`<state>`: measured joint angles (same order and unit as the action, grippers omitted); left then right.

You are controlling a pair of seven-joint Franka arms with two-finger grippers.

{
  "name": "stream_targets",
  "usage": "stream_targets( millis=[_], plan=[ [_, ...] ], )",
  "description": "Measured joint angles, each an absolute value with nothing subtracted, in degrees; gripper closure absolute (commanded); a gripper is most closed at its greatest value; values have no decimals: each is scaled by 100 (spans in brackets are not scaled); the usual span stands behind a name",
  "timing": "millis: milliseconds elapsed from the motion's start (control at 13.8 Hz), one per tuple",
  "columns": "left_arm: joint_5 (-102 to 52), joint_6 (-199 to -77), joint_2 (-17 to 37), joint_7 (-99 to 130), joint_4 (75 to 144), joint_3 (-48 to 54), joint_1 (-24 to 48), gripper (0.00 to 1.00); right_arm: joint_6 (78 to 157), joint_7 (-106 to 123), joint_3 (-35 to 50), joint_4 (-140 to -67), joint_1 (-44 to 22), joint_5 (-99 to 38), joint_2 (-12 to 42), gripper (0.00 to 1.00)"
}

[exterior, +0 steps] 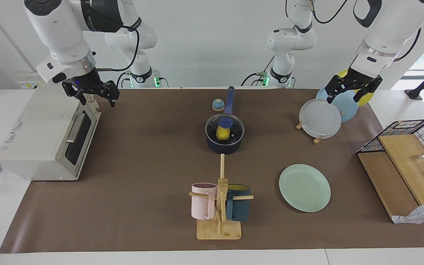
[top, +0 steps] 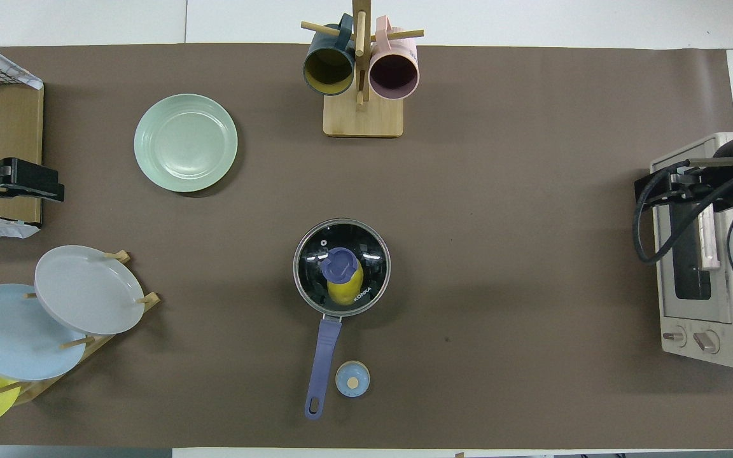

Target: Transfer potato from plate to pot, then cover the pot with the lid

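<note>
Both steps look done: the small yellow plastic potato [exterior: 222, 133] sits in the navy-blue saucepan [exterior: 225, 146] under the clear glass lid [exterior: 224, 129]. Best keep the open, empty left gripper [exterior: 348, 91] and right gripper [exterior: 96, 96] clear, above the counter's ends.

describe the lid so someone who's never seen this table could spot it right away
Start at the middle of the brown mat, where the dark blue pot stands with its long handle pointing toward the robots. The lid sits on the pot: round clear glass, metal rim, blue knob, with the yellow potato showing through it. The small bell beside the handle is blue-and-tan and opaque, not glass.
</note>
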<state>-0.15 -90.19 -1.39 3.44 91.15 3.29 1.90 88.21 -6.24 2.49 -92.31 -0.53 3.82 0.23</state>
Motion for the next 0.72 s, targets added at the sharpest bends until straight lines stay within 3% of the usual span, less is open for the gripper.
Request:
stream_targets(
  millis=[724],
  plan=[
    [-15, -9019, -139, 344, 9115, 329, 190, 0, 8804, -624, 236, -9234, 51, 331, 21, 0]
  ],
)
